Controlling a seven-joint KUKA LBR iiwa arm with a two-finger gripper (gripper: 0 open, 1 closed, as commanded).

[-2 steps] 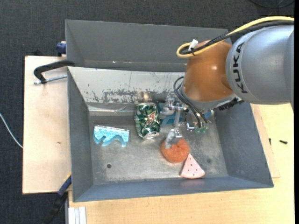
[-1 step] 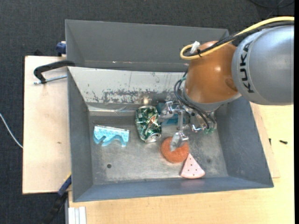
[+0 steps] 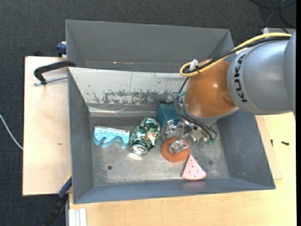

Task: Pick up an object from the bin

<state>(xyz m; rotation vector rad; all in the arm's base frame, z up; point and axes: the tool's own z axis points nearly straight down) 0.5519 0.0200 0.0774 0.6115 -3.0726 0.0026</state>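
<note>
My gripper [image 3: 179, 144] hangs low over the right half of the bin floor, its metal fingertips down on a round orange disc [image 3: 172, 154]. Whether the disc sits between the fingers I cannot see. Just in front of it lies a pink triangular wedge [image 3: 192, 170] with dark specks. A crushed green can [image 3: 145, 135] lies on its side directly left of the gripper. A teal block [image 3: 165, 113] shows partly behind the gripper, near the back wall.
A light blue wavy piece lies on the bin's left floor [image 3: 110, 136]. The arm with its orange cover and yellow cable comes in over the bin's right rim and hides the floor beneath it.
</note>
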